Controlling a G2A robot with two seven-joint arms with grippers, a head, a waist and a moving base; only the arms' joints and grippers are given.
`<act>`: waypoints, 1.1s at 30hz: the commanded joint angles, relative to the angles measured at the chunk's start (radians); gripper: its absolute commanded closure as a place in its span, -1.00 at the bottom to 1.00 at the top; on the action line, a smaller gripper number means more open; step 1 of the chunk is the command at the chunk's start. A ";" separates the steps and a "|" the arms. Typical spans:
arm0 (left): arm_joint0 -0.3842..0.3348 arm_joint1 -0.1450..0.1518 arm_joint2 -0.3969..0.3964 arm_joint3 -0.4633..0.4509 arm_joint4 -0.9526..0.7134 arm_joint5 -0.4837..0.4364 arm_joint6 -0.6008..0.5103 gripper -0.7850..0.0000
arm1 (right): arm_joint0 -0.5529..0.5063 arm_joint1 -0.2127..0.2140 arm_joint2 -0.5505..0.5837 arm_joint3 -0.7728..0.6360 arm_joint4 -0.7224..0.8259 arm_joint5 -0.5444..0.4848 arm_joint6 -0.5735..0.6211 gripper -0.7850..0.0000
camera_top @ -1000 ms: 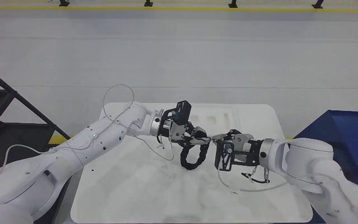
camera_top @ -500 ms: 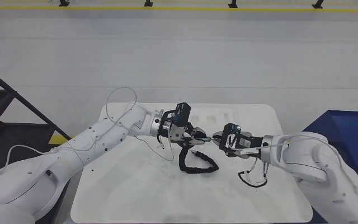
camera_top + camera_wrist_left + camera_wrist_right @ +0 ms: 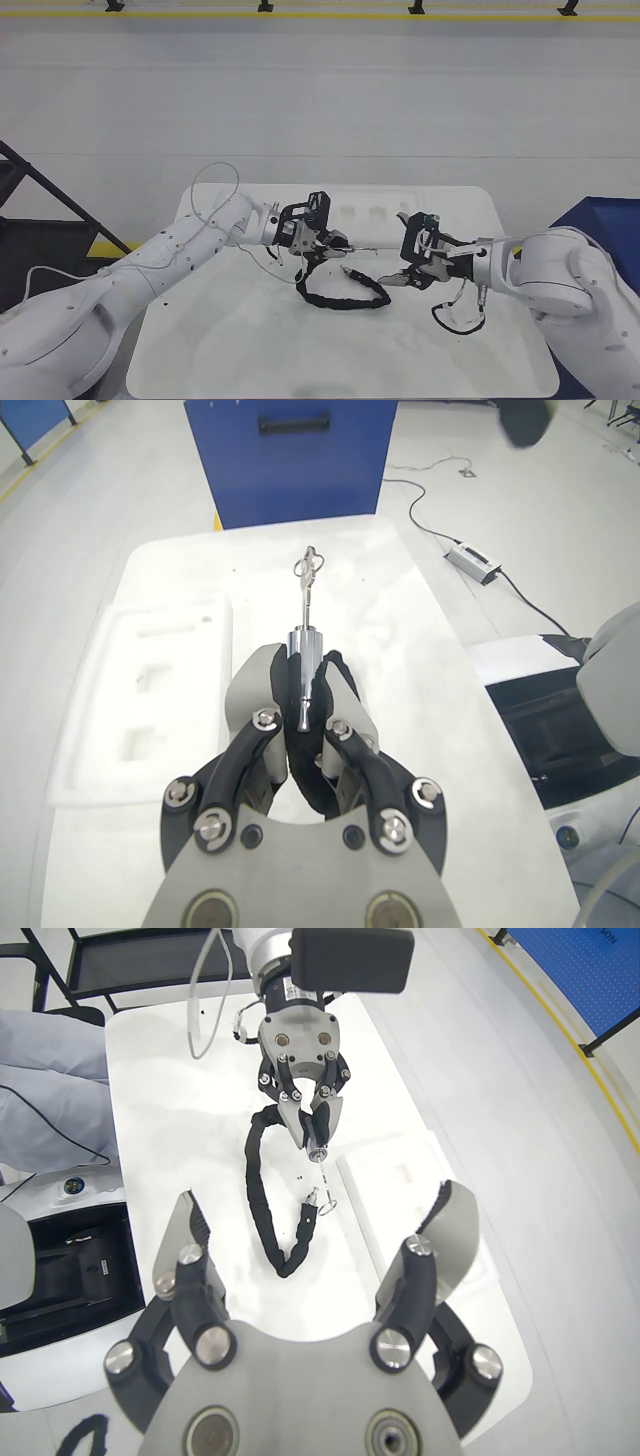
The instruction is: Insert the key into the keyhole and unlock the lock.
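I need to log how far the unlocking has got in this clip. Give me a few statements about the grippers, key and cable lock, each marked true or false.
1. The left gripper is shut on the lock. True.
2. The right gripper is clamped on the key. False: it is open and apart from the key.
3. The key sits in the keyhole at the end of the lock. True.
4. The cable's free end is plugged into the lock. False: it lies loose on the table, its metal tip bare.
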 commanded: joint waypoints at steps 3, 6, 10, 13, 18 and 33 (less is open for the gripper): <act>0.025 -0.023 0.000 0.061 0.016 0.000 -0.080 1.00 | 0.005 -0.001 -0.004 0.021 0.028 0.006 -0.014 -1.00; 0.048 -0.044 0.000 0.095 0.021 0.000 -0.115 1.00 | 0.009 -0.002 -0.010 0.035 0.052 -0.005 -0.030 -1.00; 0.069 -0.072 0.000 0.143 0.033 0.000 -0.142 1.00 | 0.019 -0.003 -0.019 0.059 0.064 -0.010 -0.034 -1.00; 0.074 -0.090 0.000 0.165 0.072 0.000 -0.149 1.00 | 0.026 -0.004 -0.028 0.073 0.069 -0.010 -0.036 -1.00; 0.086 -0.120 0.000 0.216 0.129 0.000 -0.148 -0.32 | 0.036 -0.006 -0.041 0.093 0.076 -0.013 -0.040 -1.00; 0.002 -0.134 0.000 0.244 0.152 0.000 0.099 -1.00 | 0.137 -0.025 -0.116 0.271 0.142 -0.085 -0.080 -1.00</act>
